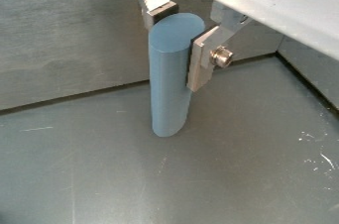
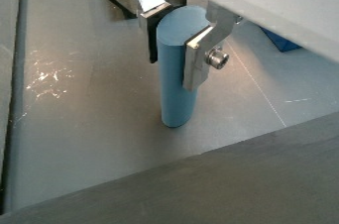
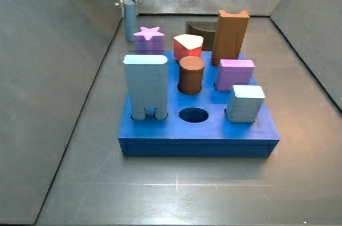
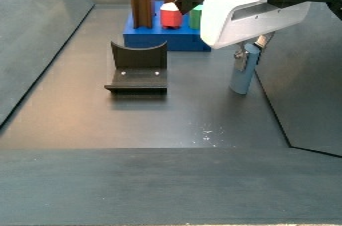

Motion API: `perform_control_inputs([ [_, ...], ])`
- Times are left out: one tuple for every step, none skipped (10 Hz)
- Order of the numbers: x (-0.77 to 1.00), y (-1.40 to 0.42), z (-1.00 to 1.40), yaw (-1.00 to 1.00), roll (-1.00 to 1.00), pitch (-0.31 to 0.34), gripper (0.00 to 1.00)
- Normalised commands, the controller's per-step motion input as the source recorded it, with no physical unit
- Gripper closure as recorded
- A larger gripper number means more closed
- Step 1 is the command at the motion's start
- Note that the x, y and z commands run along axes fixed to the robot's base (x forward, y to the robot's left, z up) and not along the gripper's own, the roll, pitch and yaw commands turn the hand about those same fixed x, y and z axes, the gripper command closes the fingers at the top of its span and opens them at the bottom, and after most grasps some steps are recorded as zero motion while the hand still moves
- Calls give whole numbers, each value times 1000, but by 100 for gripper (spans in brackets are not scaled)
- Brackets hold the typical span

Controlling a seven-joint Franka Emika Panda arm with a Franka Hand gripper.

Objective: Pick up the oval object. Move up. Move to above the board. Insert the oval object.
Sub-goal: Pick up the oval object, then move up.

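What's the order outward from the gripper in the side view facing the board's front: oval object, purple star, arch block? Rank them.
1. oval object, between the gripper's fingers, standing behind the board.
2. purple star, in the middle of the board's left edge.
3. arch block, at the board's front-left corner.

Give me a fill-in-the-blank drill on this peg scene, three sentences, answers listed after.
1. The claw has its fingers on either side of the top of the ____ object.
2. In both wrist views that post stands ____ with its lower end on the floor.
3. In a side view the fixture sits on the floor between the post and the ____ wall of the bin, in front of the board.

Answers: oval; upright; left
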Motion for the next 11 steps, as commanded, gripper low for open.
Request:
perform_control_inputs([
  [0,0,0,0,0,0,100],
  [0,0,0,0,0,0,100],
  [0,0,0,0,0,0,100],
  [0,0,0,0,0,0,100],
  [0,0,0,0,0,0,100],
  [0,0,0,0,0,0,100],
  [0,0,0,0,0,0,100],
  [0,0,0,0,0,0,100],
  [0,0,0,0,0,0,100],
  [0,0,0,0,0,0,100],
  [0,0,833,0,0,0,100],
])
